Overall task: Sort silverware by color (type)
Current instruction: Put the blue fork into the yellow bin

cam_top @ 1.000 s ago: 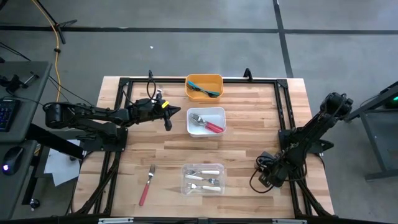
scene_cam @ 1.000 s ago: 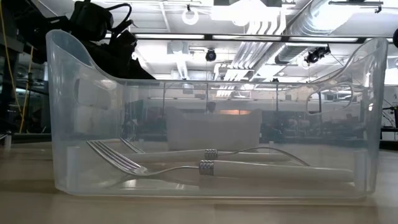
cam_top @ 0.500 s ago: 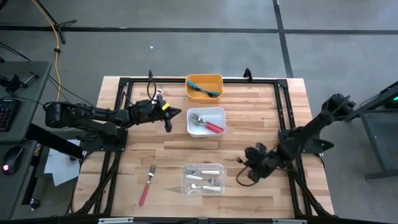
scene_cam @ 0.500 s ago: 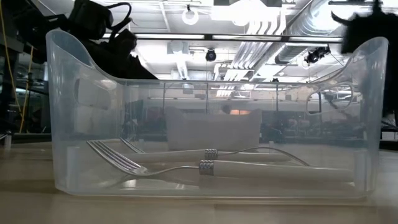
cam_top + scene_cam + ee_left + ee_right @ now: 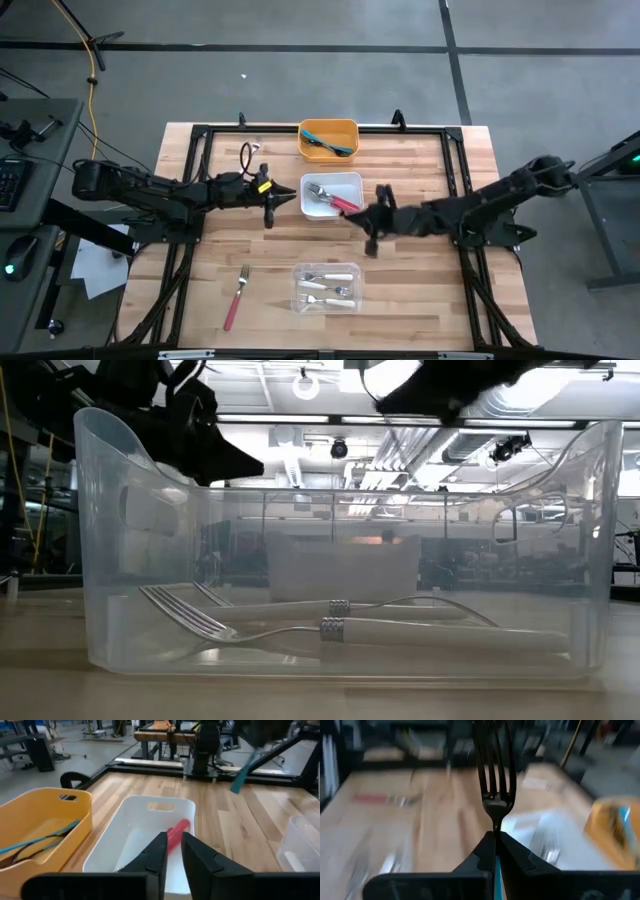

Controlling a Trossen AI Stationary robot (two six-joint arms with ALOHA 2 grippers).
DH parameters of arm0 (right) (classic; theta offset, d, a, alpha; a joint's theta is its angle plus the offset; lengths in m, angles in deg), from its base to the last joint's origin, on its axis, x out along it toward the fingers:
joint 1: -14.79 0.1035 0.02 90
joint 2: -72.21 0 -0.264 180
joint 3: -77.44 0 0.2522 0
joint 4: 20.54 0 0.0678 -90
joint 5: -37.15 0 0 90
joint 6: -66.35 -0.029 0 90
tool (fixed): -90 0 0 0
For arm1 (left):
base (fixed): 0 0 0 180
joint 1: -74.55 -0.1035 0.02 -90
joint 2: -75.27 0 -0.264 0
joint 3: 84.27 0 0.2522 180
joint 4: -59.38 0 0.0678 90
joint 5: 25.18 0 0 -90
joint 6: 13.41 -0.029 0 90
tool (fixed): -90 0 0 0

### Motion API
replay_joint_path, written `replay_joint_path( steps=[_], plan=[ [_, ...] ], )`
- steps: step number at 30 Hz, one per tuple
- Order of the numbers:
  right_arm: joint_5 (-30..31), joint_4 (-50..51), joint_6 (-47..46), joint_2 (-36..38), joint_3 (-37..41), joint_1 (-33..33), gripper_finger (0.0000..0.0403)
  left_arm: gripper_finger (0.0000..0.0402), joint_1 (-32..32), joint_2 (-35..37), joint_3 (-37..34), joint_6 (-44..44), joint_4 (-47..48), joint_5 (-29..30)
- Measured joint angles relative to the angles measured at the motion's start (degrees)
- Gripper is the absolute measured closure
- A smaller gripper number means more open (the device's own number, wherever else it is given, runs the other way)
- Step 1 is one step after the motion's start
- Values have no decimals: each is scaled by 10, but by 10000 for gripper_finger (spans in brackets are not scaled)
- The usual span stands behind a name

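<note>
Right gripper (image 5: 366, 222) has swung in from table's right edge to centre, now just right of white plastic bin (image 5: 352, 181). Fingers clamped on teal-handled metal fork (image 5: 494, 795), tines pointing ahead; handle barely shows, colour probably teal.

Left gripper (image 5: 171, 851) moves slowly at the left side of white bin, fingers a narrow slit apart, empty.

Teal fork likely bound for orange plastic bin (image 5: 350, 128), far centre. Pink-handled fork (image 5: 236, 297) lies unsorted on table, near left.

Even overhead light, bench (image 5: 400, 290) bright with soft shadows. Low view: ceiling tube lamps (image 5: 300, 422) glare through the clear bin (image 5: 330, 540), arms silhouetted. Right wrist view motion-blurred, only the backlit fork (image 5: 494, 775) sharp.
</note>
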Motion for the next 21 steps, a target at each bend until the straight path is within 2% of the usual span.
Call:
replay_joint_path(
  steps=[7,11,16,21],
  plan=[
    [-97,-169,101,0,0,-106,398,299,27,0,0,0,-47,33],
    [-148,-220,108,-4,0,-143,398,272,41,0,0,10,-66,55],
    [-169,-277,119,-43,0,-165,398,242,55,-16,4,11,-105,90],
    [-169,-354,129,-92,0,-171,398,216,70,-83,45,11,-120,96]
  ],
)
